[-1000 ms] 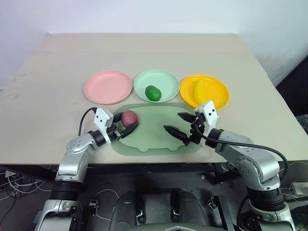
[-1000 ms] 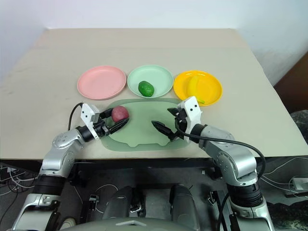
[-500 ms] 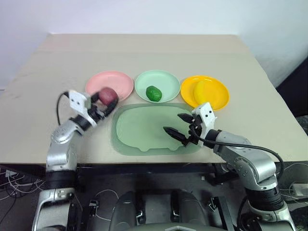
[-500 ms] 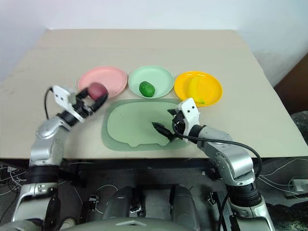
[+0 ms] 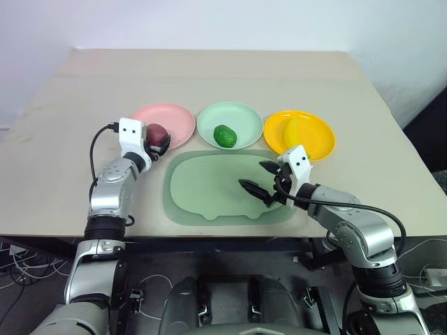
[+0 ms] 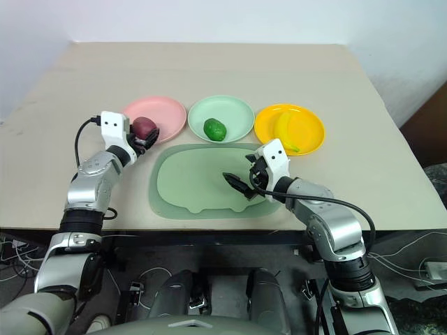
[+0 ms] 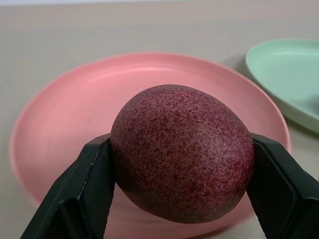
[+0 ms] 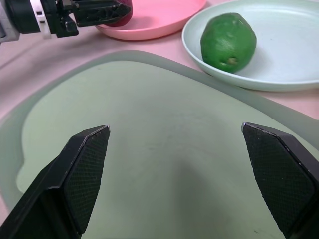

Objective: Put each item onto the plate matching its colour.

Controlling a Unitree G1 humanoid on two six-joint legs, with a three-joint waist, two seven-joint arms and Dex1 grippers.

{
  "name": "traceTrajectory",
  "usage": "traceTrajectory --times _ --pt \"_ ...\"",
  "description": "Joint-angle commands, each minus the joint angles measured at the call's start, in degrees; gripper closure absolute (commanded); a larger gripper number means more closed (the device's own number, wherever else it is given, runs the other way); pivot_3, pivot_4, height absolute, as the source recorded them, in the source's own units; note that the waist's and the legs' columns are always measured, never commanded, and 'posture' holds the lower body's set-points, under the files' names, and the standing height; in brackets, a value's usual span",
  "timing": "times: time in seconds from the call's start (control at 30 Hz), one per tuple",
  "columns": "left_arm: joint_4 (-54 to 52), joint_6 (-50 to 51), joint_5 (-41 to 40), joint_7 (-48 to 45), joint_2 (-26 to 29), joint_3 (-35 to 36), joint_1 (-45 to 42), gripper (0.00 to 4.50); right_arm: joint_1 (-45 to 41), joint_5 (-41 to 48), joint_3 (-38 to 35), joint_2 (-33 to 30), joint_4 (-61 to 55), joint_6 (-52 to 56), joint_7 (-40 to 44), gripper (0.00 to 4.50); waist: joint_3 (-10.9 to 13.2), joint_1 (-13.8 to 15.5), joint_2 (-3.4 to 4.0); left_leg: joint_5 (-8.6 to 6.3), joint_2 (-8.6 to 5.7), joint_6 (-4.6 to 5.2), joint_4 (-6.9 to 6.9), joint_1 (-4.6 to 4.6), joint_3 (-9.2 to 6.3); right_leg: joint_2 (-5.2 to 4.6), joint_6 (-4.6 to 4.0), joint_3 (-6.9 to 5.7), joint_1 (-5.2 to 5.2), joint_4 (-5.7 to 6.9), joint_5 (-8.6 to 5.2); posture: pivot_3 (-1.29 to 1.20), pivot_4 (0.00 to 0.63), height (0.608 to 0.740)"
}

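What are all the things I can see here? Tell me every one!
Table: one, beige, under everything.
Pink plate: one, leftmost of the three in the row.
Mint green plate: one, middle of the row.
Yellow plate: one, rightmost.
Tray: one, pale green, in front of the plates.
Green fruit: one, glossy green, on the mint green plate.
Banana: one, yellow, on the yellow plate.
Red fruit: one, dark red, at the pink plate's near edge, held.
Left tool: one, black fingers shut on the red fruit.
Right tool: one, black fingers open, over the tray.
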Motion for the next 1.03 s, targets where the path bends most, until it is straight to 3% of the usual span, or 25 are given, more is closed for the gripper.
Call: traceTrajectory --times 0.03,0.13,0.5,0.63,1.03 --pt "-0.72 -1.88 0.35 -1.34 0.44 0.09 -0.08 0.84 -0.86 -0.12 -0.53 0.12 -1.04 -1.05 0.1 0.0 0.0 0.01 0.0 0.0 0.0 0.0 0.0 0.0 0.0 0.0 0.0 0.0 0.0 0.0 0.0 0.0 0.15 0.695" --pt "-1.26 -1.6 0.18 -2.0 0.72 0.2 0.35 0.01 -0.93 -0.36 -0.64 0.08 -0.94 -0.96 0.04 0.0 0.0 0.01 0.0 -0.01 0.01 0.0 0.0 0.0 -0.01 -0.01 0.0 0.0 0.0 0.0 0.0 0.0 0.15 0.695" --pt "-13.52 -6.13 -3.39 -8.81 4.78 3.35 7.06 0.01 0.48 -0.01 -1.11 1.95 -1.68 -1.96 -0.31 0.0 0.0 -0.09 0.0 -0.01 0.04 -0.01 -0.01 -0.01 -0.01 -0.02 -0.01 0.01 -0.04 0.0 0.0 0.0 0.15 0.695" --pt "-18.9 -11.43 -6.8 -15.85 7.25 5.54 12.83 0.01 0.9 0.22 -0.78 3.09 -0.95 -3.24 0.56 0.0 0.0 -0.07 0.0 -0.04 0.08 -0.06 -0.01 0.0 -0.01 -0.04 -0.02 0.01 -0.04 0.0 0.0 0.0 0.15 0.695" --pt "-33.58 -11.08 -17.97 -29.79 11.05 9.89 34.84 0.01 3.06 3.74 -1.47 1.52 0.61 -8.43 9.75 0.0 0.0 0.02 0.01 -0.15 0.1 -0.15 -0.08 0.02 -0.01 -0.13 -0.22 0.02 -0.06 -0.13 -0.11 0.0 0.15 0.695"
